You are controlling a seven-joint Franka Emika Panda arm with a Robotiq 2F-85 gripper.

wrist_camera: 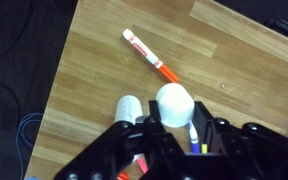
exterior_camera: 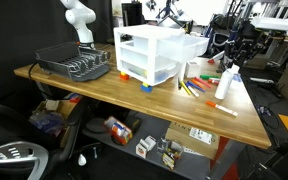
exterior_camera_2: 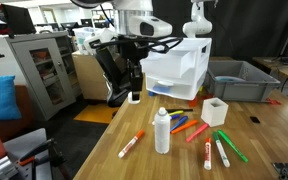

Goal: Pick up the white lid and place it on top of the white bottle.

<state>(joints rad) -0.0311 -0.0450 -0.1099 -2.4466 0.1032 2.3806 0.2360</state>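
Observation:
The white bottle stands upright on the wooden table among loose markers; it also shows in an exterior view. In the wrist view its open top lies just left of my fingers. My gripper is shut on the white lid and holds it in the air, higher than the bottle and off to its side. In the wrist view the lid is a white dome between the two black fingers of the gripper.
A white drawer unit stands behind the bottle. A small white square cup and several markers lie near it. An orange marker lies ahead. A grey bin and a dish rack sit further off.

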